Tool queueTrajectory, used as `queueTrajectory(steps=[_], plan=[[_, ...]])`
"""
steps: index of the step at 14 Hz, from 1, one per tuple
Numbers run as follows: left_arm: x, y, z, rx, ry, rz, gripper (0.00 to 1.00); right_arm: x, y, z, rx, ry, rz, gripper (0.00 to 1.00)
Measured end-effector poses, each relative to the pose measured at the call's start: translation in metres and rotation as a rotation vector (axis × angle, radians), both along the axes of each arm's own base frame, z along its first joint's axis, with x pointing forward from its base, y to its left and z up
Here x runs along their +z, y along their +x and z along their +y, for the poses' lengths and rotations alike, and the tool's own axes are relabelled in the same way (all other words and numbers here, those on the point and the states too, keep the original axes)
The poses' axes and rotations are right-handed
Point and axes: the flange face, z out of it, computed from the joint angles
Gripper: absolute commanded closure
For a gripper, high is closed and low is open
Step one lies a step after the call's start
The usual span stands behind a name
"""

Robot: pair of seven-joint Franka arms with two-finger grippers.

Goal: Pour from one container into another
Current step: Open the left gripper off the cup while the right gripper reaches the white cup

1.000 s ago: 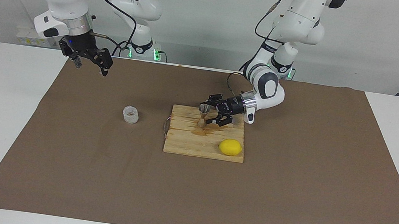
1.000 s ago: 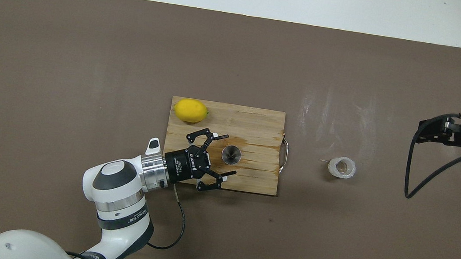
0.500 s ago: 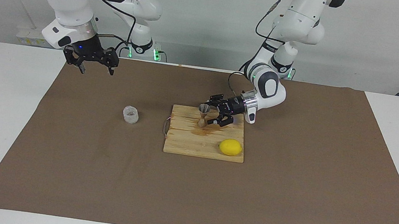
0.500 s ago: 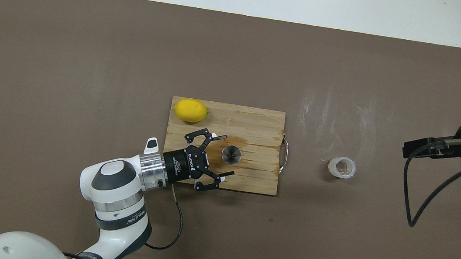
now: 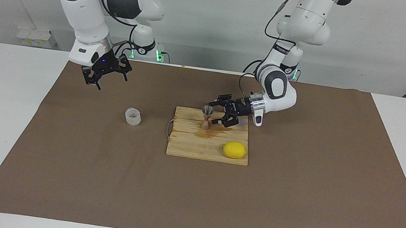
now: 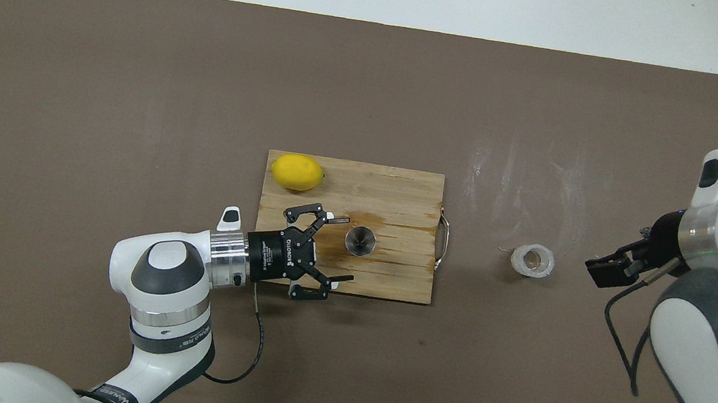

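Metal jigger [image 5: 206, 117] just beside left end effector [image 5: 218, 112] — fingers spread, empty.

A yellow lemon [image 5: 234, 150] lies on the stained pale-wood board [image 5: 191, 147], silvery jigger [image 5: 207, 117], whitish glass cup [image 5: 133, 116], brown mat [image 5: 293, 202].

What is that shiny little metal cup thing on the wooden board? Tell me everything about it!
It is a jigger, a small silvery metal measure shaped like an hourglass: two cones joined at a narrow waist. It stands upright on the wooden cutting board, on a darker wet-looking stain. From above, its open top cone looks round and hollow. Nothing grips it; the left pincer is open beside it, not touching.
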Motion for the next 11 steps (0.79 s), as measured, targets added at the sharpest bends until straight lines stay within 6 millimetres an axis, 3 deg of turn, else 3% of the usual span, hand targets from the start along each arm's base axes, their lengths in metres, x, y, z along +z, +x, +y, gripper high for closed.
queueTrajectory(steps=[3,6,8,11], plan=[[0.013,0.01,0.019,-0.043,0.054,0.009,0.0,-0.048,-0.001,0.001,0.233,0.058,0.015,0.0],[0.032,0.021,0.029,-0.104,0.123,0.02,0.0,-0.091,0.014,-0.009,0.419,0.118,-0.022,0.0],[0.05,0.035,0.036,-0.137,0.18,0.025,0.0,-0.119,0.019,-0.017,0.495,0.161,-0.04,0.0],[0.08,0.059,0.046,-0.175,0.265,0.023,0.0,-0.152,0.009,-0.024,0.557,0.181,-0.053,0.0]])
